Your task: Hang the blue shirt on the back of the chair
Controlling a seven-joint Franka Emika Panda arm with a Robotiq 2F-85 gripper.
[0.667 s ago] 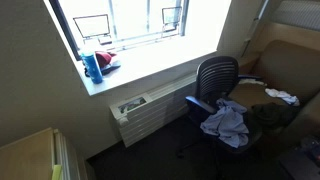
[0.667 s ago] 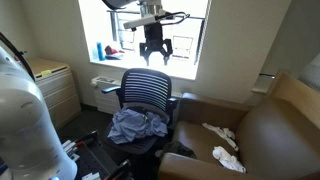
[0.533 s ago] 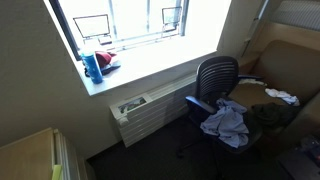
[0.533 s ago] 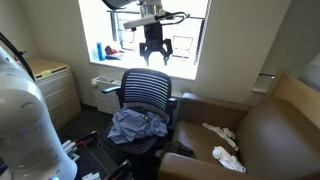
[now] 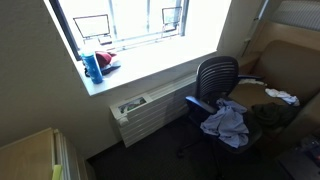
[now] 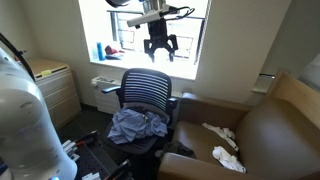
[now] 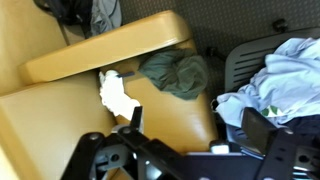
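The blue shirt (image 5: 228, 122) lies crumpled on the seat of the black mesh office chair (image 5: 216, 78), below the chair's back; both exterior views show it (image 6: 137, 125). The chair's back (image 6: 147, 90) is bare. My gripper (image 6: 160, 48) hangs high above the chair in front of the window, open and empty. In the wrist view the open fingers (image 7: 198, 125) frame the couch edge, with the shirt (image 7: 285, 75) at the right on the chair (image 7: 240, 62).
A tan couch (image 6: 270, 130) stands beside the chair, with white cloths (image 6: 222, 135) and a dark green garment (image 7: 175, 72) on it. The window sill (image 5: 130, 70) holds a blue bottle (image 5: 93, 66). A radiator (image 5: 150, 112) sits under the sill. A cabinet (image 6: 50, 85) stands by the wall.
The gripper has shifted slightly sideways and up in front of the window. The shirt and chair have not moved.
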